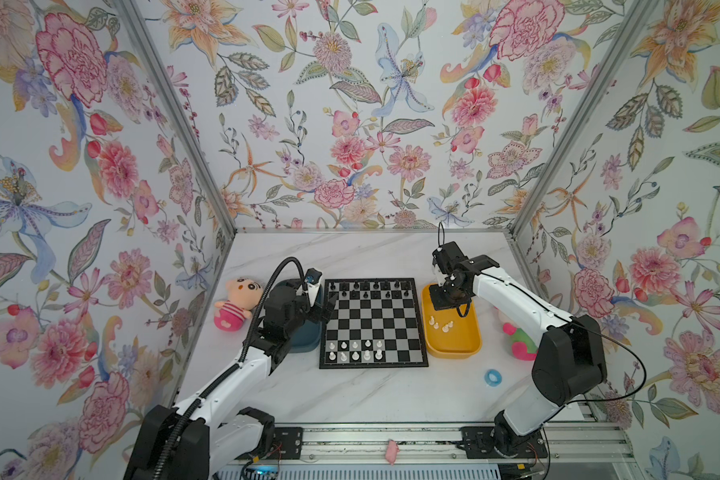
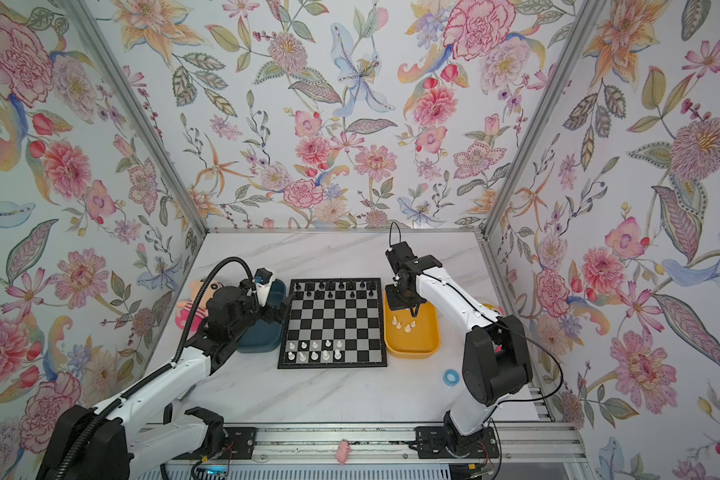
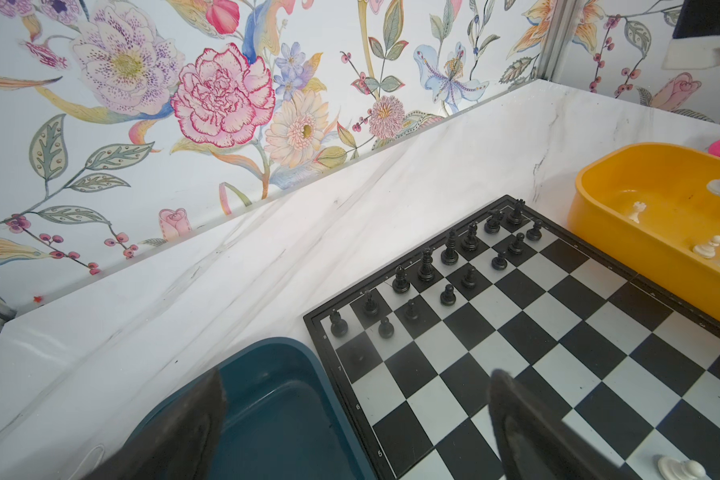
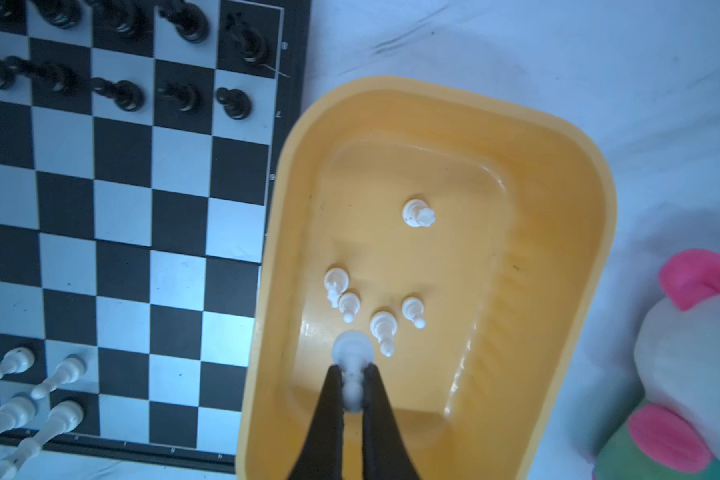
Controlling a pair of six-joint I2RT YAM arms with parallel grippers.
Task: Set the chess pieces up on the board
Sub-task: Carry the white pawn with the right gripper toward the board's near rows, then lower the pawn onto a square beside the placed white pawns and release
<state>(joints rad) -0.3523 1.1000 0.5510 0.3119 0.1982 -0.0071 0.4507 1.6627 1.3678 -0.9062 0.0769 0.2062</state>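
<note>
- The left claw [image 3: 356, 386] stands wide open and empty. One finger is over the teal tray [image 3: 267, 415], the other over the edge of the board [image 3: 537, 316].
- To the right of that claw, several white pieces [image 1: 355, 350] stand upright in the board's two near rows. Black pieces [image 3: 449, 249] fill the far rows.
- The right claw [image 4: 353, 376] is pinched shut on one white piece [image 4: 352, 353]. It holds the slim upper part, and the base seems lifted clear of the yellow tray [image 4: 433, 87].
- Just beyond that claw's tips, five more white pieces sit loose in the tray.
- These pieces look tiny, light, hard and smooth, so they probably twist or slip easily. The narrow neck above the base is the best place to pinch, gently.
</note>
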